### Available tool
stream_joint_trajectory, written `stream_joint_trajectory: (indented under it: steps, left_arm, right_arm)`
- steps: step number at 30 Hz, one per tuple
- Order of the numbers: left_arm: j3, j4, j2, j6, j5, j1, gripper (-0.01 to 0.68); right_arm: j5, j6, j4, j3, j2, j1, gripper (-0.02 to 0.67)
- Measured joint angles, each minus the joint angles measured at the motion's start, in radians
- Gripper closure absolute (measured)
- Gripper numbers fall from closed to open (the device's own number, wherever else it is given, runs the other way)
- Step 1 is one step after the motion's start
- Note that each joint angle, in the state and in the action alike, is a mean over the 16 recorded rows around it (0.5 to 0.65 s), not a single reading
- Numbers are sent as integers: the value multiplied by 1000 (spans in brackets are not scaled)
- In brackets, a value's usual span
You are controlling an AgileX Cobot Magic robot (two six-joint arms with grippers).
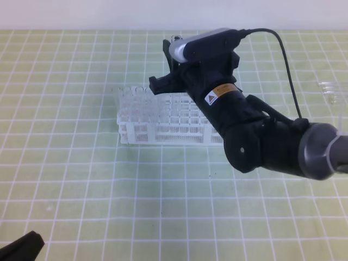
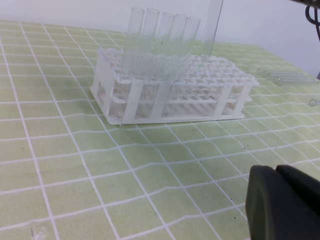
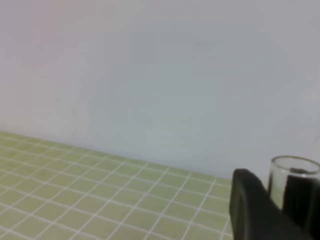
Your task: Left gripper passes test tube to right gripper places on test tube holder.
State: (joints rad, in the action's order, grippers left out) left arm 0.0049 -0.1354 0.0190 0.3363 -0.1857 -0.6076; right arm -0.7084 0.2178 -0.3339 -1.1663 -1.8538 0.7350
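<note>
The white lattice test tube holder (image 1: pixel 163 128) stands mid-table, with several clear tubes upright in its left front holes (image 2: pixel 160 40). My right gripper (image 1: pixel 173 68) hovers over the holder's back, shut on an upright test tube (image 2: pixel 214 25). The tube's open rim (image 3: pixel 295 167) shows between the black fingers (image 3: pixel 255 210). Its lower end meets the holder's top grid; how deep it sits I cannot tell. My left gripper (image 1: pixel 22 247) is low at the near left corner, far from the holder (image 2: pixel 170 95). Only a black finger (image 2: pixel 280 205) of it shows.
Several spare glass tubes (image 1: pixel 331 89) lie on the green checked mat at the far right, also seen as tubes (image 2: pixel 285 76) right of the holder. The bulky right arm (image 1: pixel 261 141) covers the holder's right end. A pale wall (image 3: pixel 150 75) closes the back.
</note>
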Motion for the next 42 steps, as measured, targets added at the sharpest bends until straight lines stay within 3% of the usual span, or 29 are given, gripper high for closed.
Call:
stream_joint_trajectory:
  steps: [42]
  left_arm:
    - [0, 0, 2, 0, 3, 0, 675]
  right_arm:
    - [-53, -21, 42, -1, -44, -2, 552]
